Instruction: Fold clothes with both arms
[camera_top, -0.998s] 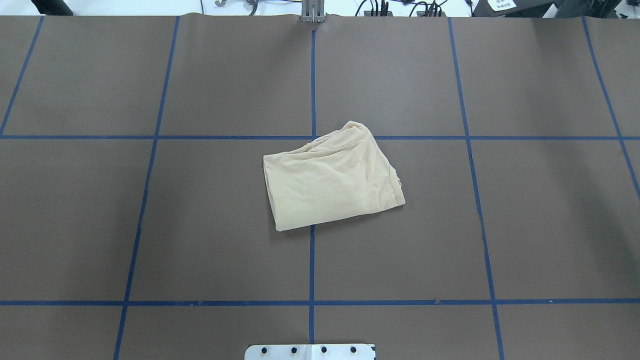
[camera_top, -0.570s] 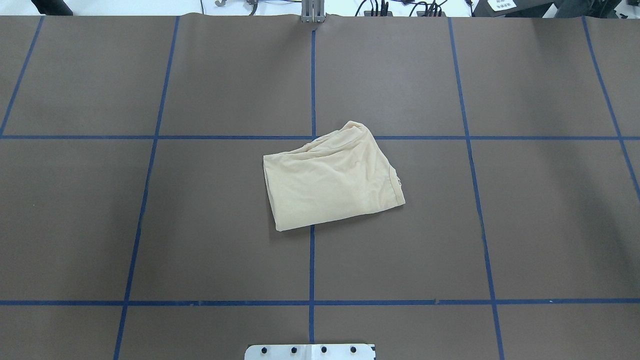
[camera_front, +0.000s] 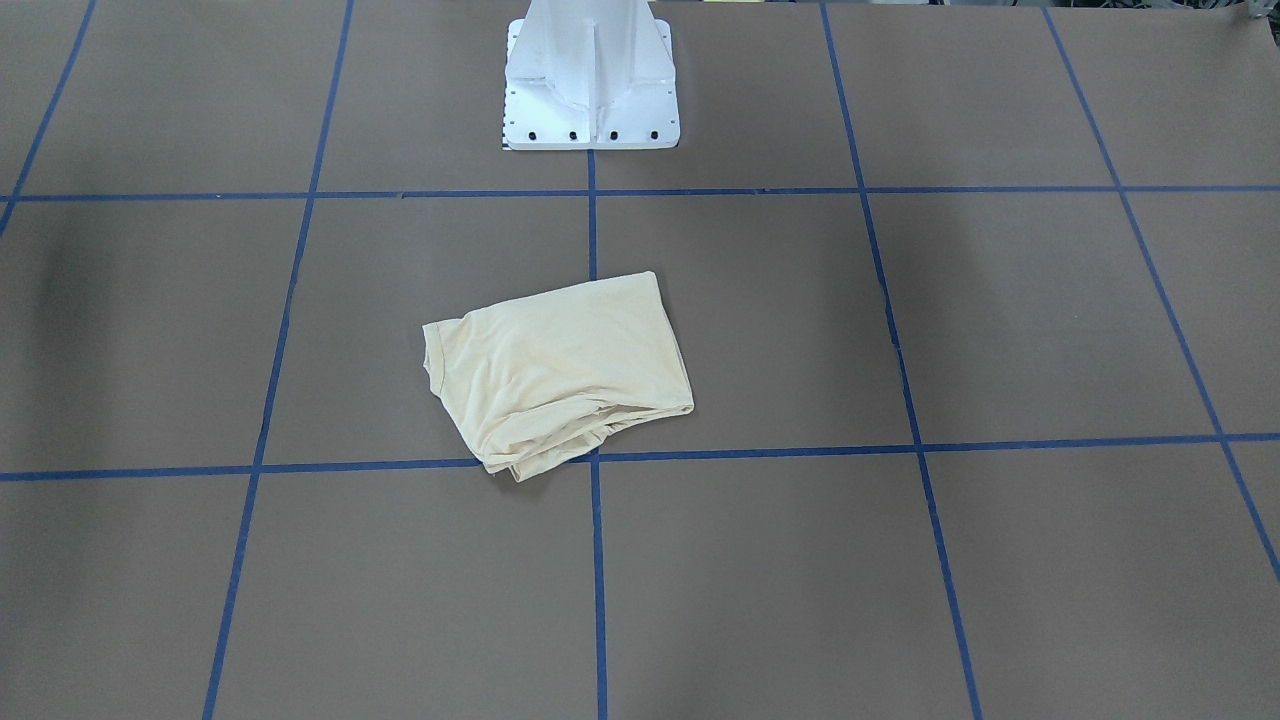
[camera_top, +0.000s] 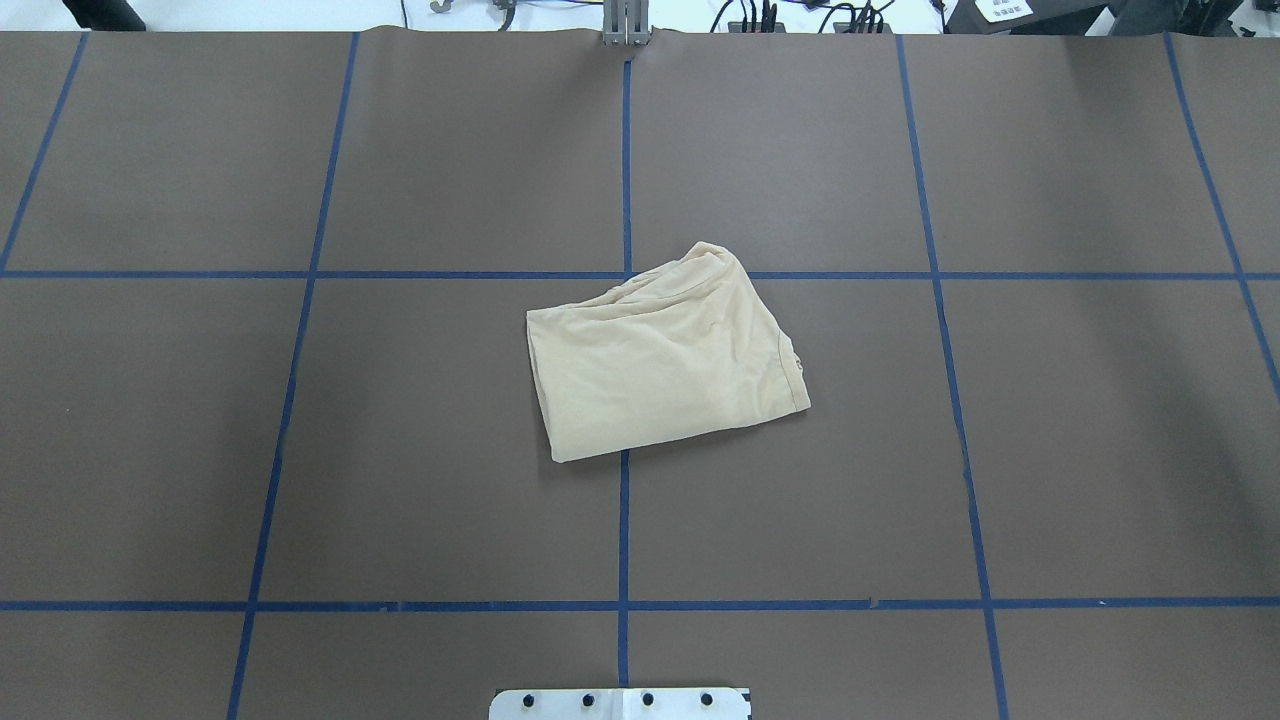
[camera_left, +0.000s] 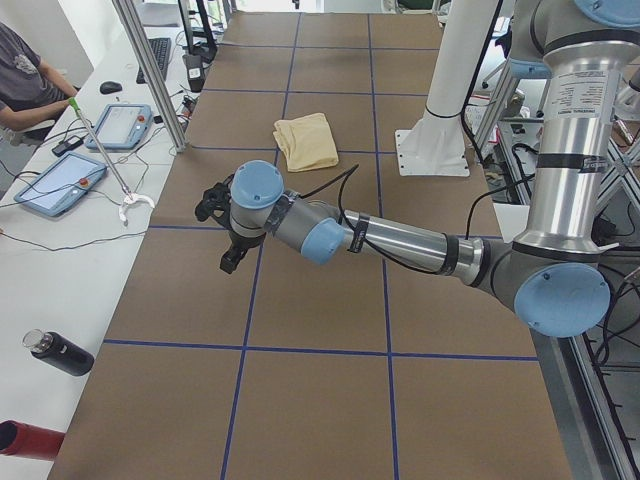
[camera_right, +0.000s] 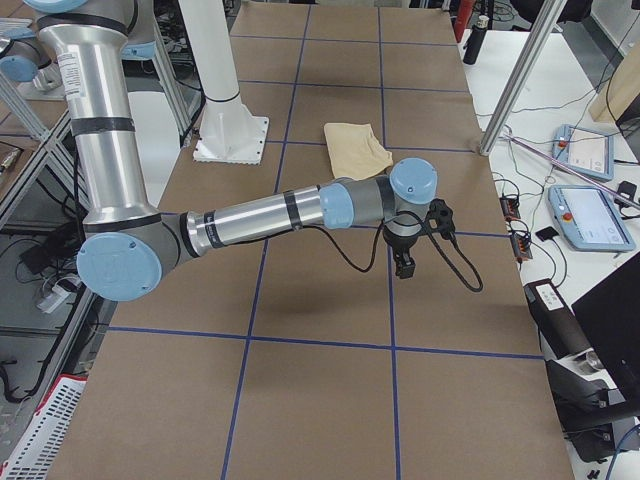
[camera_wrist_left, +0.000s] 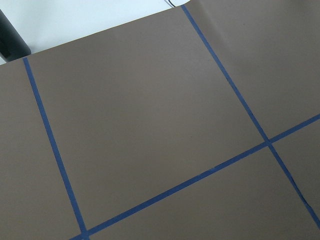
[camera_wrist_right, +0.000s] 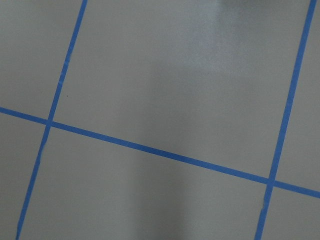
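Shirt (camera_top: 665, 355) lies folded mid table (camera_top: 400, 450), across the center tape line (camera_top: 624, 520); left gripper (camera_left: 231, 262) & right gripper (camera_right: 405, 268) hang well away from it, only side cams catch them both open and empty

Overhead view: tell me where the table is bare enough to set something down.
Bare brown squares flank the folded shirt on both sides, and the whole row between it and the white base plate is free. Only the centre is taken, where the shirt straddles the middle tape line.
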